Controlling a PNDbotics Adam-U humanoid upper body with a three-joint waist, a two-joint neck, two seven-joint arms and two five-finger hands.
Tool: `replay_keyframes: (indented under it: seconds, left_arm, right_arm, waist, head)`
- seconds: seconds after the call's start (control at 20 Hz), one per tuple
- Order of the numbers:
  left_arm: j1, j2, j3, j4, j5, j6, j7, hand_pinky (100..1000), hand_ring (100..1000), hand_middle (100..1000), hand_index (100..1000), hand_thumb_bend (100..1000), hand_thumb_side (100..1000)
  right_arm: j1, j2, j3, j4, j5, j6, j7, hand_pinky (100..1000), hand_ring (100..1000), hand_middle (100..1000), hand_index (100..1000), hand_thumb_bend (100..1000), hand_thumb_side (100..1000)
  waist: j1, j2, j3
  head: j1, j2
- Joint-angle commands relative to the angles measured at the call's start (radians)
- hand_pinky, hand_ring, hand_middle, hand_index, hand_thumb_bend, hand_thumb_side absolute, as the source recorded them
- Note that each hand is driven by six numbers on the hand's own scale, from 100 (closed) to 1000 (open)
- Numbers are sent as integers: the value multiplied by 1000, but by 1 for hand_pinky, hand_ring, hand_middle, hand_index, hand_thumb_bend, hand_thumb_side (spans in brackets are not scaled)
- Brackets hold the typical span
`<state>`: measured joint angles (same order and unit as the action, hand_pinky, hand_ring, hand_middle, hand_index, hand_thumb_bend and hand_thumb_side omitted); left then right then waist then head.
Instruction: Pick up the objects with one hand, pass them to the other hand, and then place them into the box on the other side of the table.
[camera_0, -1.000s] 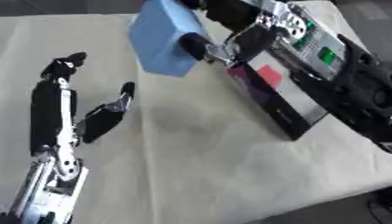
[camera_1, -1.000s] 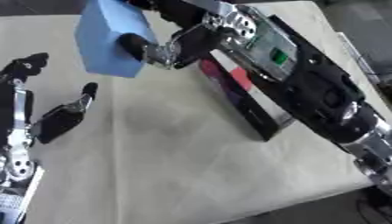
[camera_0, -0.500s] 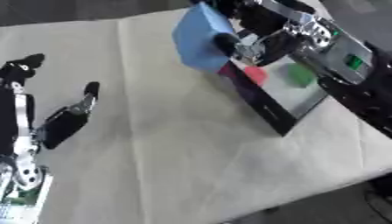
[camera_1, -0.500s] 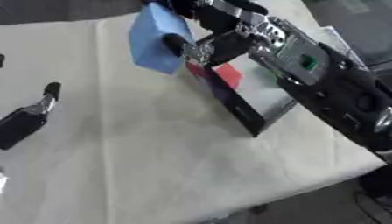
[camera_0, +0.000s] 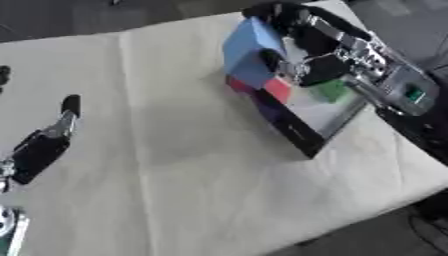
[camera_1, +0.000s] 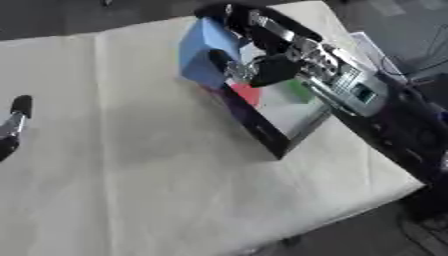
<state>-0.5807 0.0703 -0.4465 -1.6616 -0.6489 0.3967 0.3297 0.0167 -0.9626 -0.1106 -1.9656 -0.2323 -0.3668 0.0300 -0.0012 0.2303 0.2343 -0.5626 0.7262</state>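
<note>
**Mia:** What do we see in our right hand?

**Tom:** We see a blue block. Our thumb is curled on its front and our fingers go round the top, so we are pinching it.

**Mia:** Where is the blue block?

**Tom:** It is up in the air, right over the near wall of the box. The box sits on the right side of the table.

**Mia:** Is the block touching the box?

**Tom:** Its bottom edge is very close to the box's rim. We cannot tell if it touches.

**Mia:** What is in the box?

**Tom:** We see a red thing and a green thing in there. The red thing is just under the blue block. The green one is beside it, under our right hand.

**Mia:** And our left hand?

**Tom:** It is far off on the left side, well apart from the box. It holds nothing. One finger points up and looks straight, so the hand looks spread and loose.

**Mia:** What is on the table?

**Tom:** A pale cloth covers it all.
</note>
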Motion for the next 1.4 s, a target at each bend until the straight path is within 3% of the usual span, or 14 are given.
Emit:
replay_keyframes:
  seconds: [0.05,0.65,0.7,0.75,0.8,0.95,1.2,1.4]
  left_arm:
    - [-11,14,7,-28,11,-1,5,863,766,721,824,494,443]
    - [-8,19,6,-38,18,1,6,862,762,719,822,496,448]
    - [-9,20,6,-39,18,1,6,862,763,720,822,496,448]
    - [-10,21,6,-40,19,1,7,864,764,720,822,493,449]
    - [-11,21,6,-41,19,1,7,864,765,720,822,492,449]
    - [-12,21,7,-43,19,1,8,866,766,720,822,493,447]
    - [-14,20,8,-42,20,4,15,865,768,719,821,498,449]
    - [-13,20,9,-41,20,7,18,865,768,719,821,501,448]
  right_arm:
    - [11,-13,-39,27,55,-25,-73,940,534,602,689,100,358]
    - [109,11,-115,148,233,-119,-298,916,527,583,670,100,339]
    - [116,16,-116,161,248,-120,-308,917,527,584,672,100,334]
    - [121,21,-117,170,263,-122,-315,920,531,590,678,100,269]
    - [125,26,-117,178,277,-124,-320,923,536,595,682,100,314]
    - [137,40,-116,186,313,-132,-330,940,560,616,703,100,297]
    - [155,48,-115,168,365,-160,-319,995,719,761,830,100,234]
    - [166,47,-123,162,452,-177,-293,1000,1000,938,1000,100,200]
  waist:
    - [14,-24,-1]
    - [21,-15,-2]
    - [21,-14,-1]
    - [20,-14,-1]
    - [20,-14,0]
    - [20,-12,1]
    - [16,-12,0]
    - [15,-13,0]
  head:
    - [-11,-21]
    - [-23,-17]
    - [-25,-17]
    - [-26,-16]
    - [-28,-16]
    - [-29,-15]
    - [-25,-14]
    - [-23,-12]
